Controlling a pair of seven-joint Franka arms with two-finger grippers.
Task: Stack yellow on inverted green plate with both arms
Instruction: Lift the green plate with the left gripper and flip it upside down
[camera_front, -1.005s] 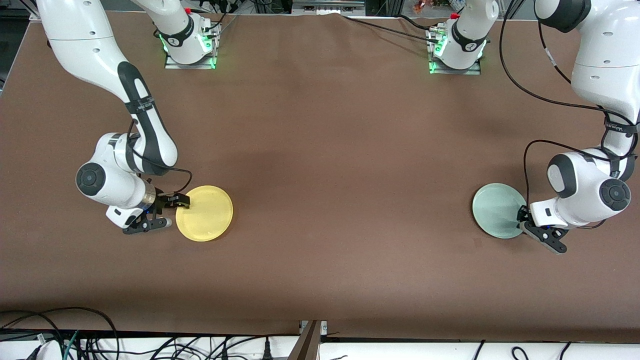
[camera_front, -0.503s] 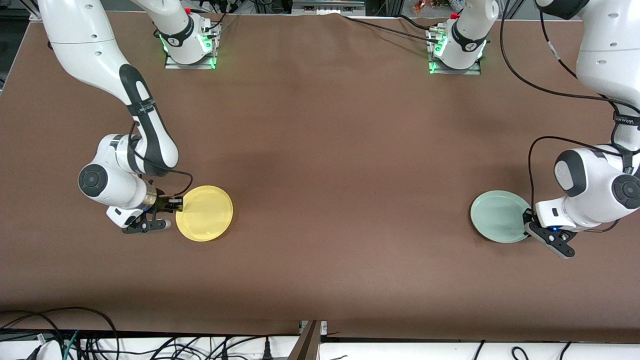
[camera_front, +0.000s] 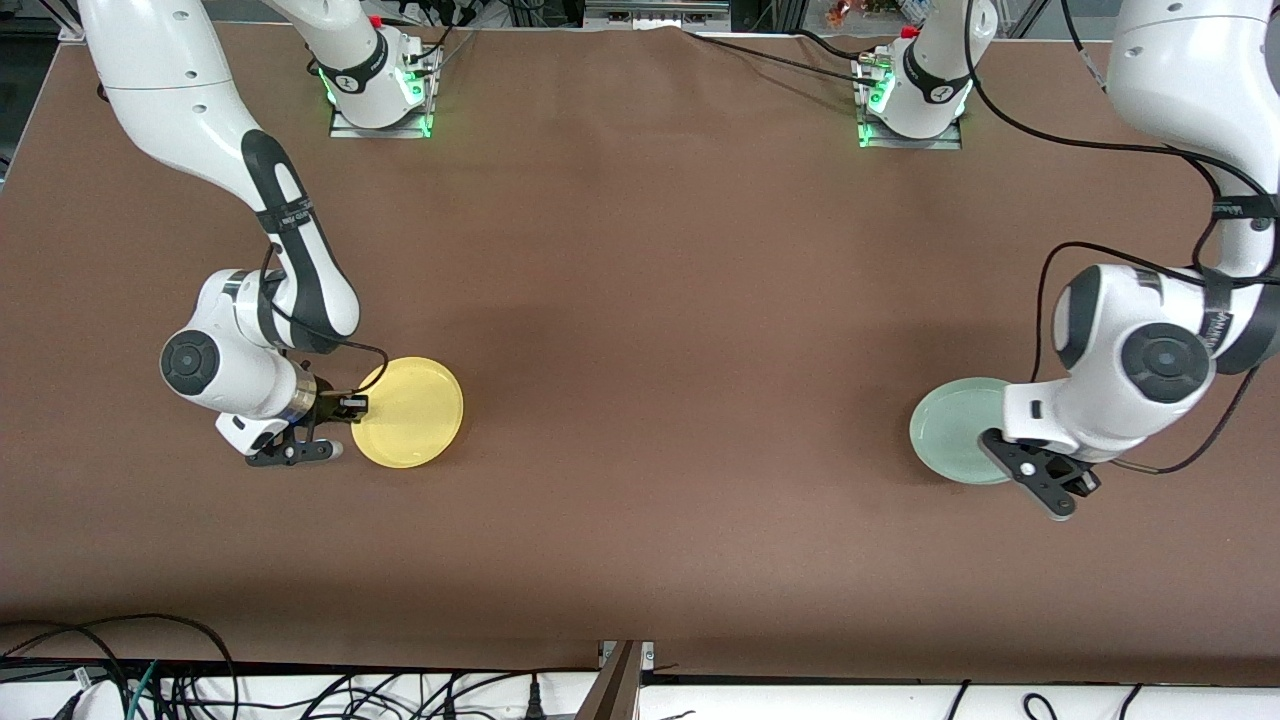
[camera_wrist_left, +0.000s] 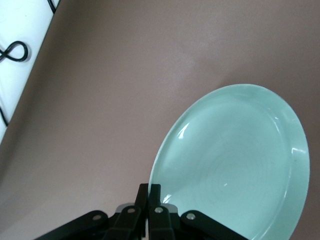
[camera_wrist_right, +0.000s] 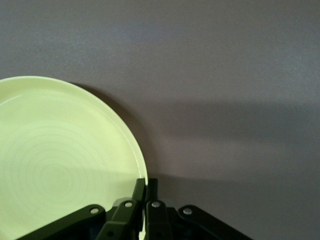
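2 plates, 2 arms, 1 brown desk.

Right gripper: jaws pinched together on the rim of the yellow plate, at the edge toward the right arm's end of the desk. Right wrist view confirms it: rim sits between the two closed fingertips. Plate is round, shallow, pale yellow, matte, open side up, faint concentric rings on its floor. It is still resting on the desk.

Left gripper: jaws clamped on the rim of the green plate, toward the left arm's end of the desk. Plate is pale mint, glossy highlights, open side up, tilted in the left wrist view, with a shadow under it in the front view, so it's off the desk.

Plates are well apart, one near each end.
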